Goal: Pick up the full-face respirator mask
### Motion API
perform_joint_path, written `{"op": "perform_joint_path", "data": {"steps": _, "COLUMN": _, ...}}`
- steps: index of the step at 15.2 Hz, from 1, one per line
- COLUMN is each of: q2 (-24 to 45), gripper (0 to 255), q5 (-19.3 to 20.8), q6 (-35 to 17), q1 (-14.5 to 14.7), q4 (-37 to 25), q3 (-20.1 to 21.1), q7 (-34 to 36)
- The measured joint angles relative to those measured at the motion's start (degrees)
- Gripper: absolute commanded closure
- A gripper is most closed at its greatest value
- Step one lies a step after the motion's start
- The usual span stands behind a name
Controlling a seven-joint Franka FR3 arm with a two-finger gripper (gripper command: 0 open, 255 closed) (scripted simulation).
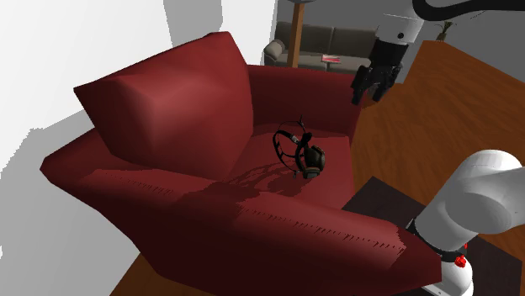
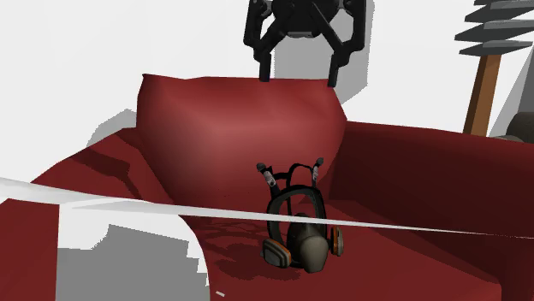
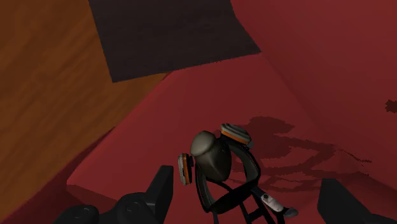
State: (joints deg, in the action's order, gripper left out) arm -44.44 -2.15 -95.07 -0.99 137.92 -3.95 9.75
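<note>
Black 2-finger gripper (image 1: 368, 97) (image 2: 298, 79) wide open, empty, hangs above the seat, well apart from the mask. Black full-face respirator mask (image 1: 304, 158) (image 2: 299, 227) (image 3: 213, 159), grey snout, orange-ringed side filters, lies on the seat of a dark red upholstered armchair (image 1: 168, 109). Shoulder view: gripper at mask's 2 o'clock. Second ext. view: 12 o'clock.

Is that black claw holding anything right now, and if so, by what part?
Nothing is held. The open gripper hangs clear of the mask, which lies on the red armchair.
</note>
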Motion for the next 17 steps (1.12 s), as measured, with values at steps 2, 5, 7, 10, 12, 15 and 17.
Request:
{"op": "perform_joint_path", "data": {"steps": 2, "q2": 1.1, "gripper": 0, "q5": -0.1, "q6": -0.8, "q1": -0.1, "q4": -0.2, "q3": 0.4, "q7": 0.9}}
{"op": "perform_joint_path", "data": {"steps": 5, "q2": 6.1, "gripper": 0, "q5": -0.4, "q6": -4.9, "q1": -1.1, "q4": -0.3, "q3": 2.0, "q7": 5.2}}
{"op": "perform_joint_path", "data": {"steps": 7, "q2": 9.3, "gripper": 0, "q5": -0.6, "q6": -7.3, "q1": -1.7, "q4": -0.5, "q3": 3.5, "q7": 9.0}}
{"op": "perform_joint_path", "data": {"steps": 10, "q2": 15.7, "gripper": 0, "q5": -0.4, "q6": -11.4, "q1": -2.9, "q4": -2.0, "q3": 5.2, "q7": 14.4}}
{"op": "perform_joint_path", "data": {"steps": 12, "q2": 20.8, "gripper": 0, "q5": 0.0, "q6": -14.8, "q1": -3.8, "q4": -3.1, "q3": 6.1, "q7": 17.8}}
{"op": "perform_joint_path", "data": {"steps": 15, "q2": 27.6, "gripper": 0, "q5": 0.7, "q6": -18.0, "q1": -4.8, "q4": -5.6, "q3": 7.2, "q7": 23.5}}
{"op": "perform_joint_path", "data": {"steps": 17, "q2": 32.1, "gripper": 0, "q5": 1.5, "q6": -19.8, "q1": -5.5, "q4": -7.5, "q3": 7.7, "q7": 27.1}}
